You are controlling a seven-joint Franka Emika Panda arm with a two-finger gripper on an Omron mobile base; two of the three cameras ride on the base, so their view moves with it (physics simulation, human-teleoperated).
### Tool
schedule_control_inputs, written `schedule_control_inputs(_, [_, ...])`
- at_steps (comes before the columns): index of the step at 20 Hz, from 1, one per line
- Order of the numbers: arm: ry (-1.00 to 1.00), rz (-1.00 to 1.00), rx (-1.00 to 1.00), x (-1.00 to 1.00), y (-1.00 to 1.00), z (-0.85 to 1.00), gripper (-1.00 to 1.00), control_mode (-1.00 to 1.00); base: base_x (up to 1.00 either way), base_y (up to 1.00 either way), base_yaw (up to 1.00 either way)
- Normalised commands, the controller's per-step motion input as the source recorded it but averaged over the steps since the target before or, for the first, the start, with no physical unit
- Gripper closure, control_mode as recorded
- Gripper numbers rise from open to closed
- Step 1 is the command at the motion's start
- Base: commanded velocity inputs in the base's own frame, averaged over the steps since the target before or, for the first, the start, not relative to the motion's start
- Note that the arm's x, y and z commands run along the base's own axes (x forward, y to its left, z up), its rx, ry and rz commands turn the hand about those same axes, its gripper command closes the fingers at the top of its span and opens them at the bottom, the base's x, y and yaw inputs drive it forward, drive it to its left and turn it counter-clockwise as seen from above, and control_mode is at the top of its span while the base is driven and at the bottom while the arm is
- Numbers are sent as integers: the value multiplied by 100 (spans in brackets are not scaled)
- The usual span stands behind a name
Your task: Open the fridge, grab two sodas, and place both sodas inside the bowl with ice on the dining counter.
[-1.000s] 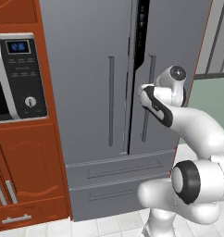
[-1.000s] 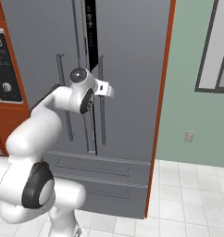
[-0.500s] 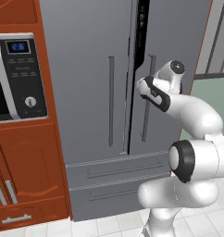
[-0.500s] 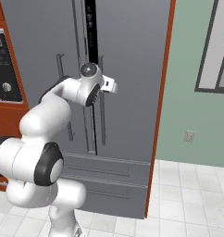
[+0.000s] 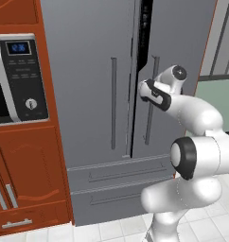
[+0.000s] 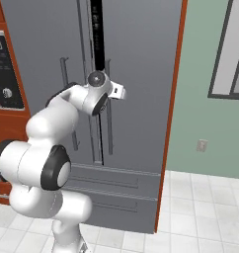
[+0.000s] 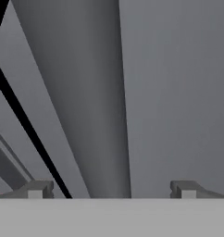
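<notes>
Arm raised to the fridge point(image 5: 92, 94) doors

Elbow bent, wrist level, the gripper point(image 7: 109, 190) sits fingers apart right against the right door's bar handle point(image 7: 104, 115); the dark door panel runs just left of it.

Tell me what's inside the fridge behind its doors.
The fridge is shut; the narrow dark strip near the top is a door panel, with faint pale marks on it. The doors cover the shelves and any sodas. The open hand is at the right door's handle.
</notes>
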Motion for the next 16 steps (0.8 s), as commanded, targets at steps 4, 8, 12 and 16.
schedule_control_inputs(4, [-7,0,0,32,0,-28,100,-100,0,0,0])
schedule_control_inputs(8, [0,0,-9,17,19,-17,100,-100,0,0,0])
schedule_control_inputs(12, [2,-3,-11,-17,10,-1,100,-100,0,0,0])
schedule_control_inputs(16, [-2,-9,0,-72,-17,1,100,-100,0,0,0])
